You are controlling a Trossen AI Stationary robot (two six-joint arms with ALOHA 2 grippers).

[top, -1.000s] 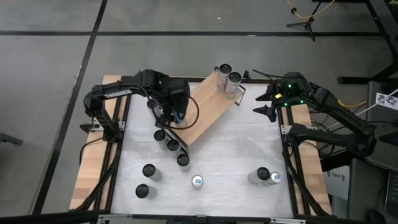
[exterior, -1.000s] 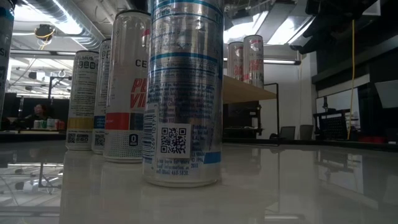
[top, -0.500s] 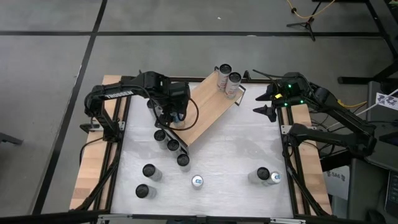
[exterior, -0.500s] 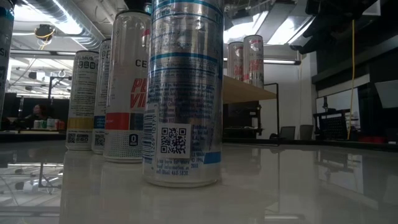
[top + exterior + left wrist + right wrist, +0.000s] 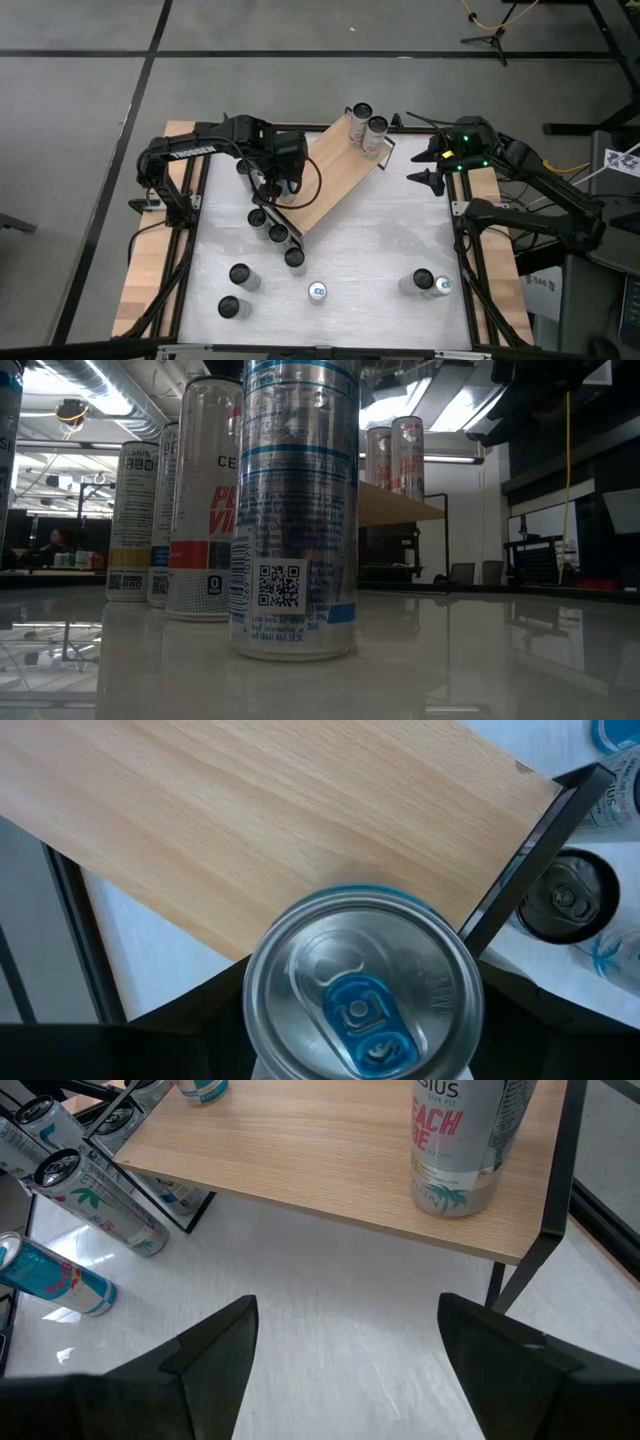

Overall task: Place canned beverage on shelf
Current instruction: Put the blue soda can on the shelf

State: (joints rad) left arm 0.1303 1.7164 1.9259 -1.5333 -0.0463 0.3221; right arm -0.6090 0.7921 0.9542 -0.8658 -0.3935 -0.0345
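Observation:
The shelf (image 5: 335, 175), a light wooden board with black frame ends, lies slantwise across the table's far half. Two cans (image 5: 367, 130) stand at its far right end. My left gripper (image 5: 275, 180) points down over the shelf's near left end. Directly under it is a silver can with a blue tab (image 5: 362, 990), upright over the board, beside the black end frame (image 5: 515, 870). The can's top hides its base. My right gripper (image 5: 345, 1360) hangs open by the table's far right edge and faces the shelf's right end, holding nothing.
Three cans (image 5: 277, 233) stand in a row on the white table by the shelf's near left end. More stand near the front: two at the left (image 5: 235, 290), one in the middle (image 5: 318, 291), two at the right (image 5: 430, 284). Free tabletop lies right of centre.

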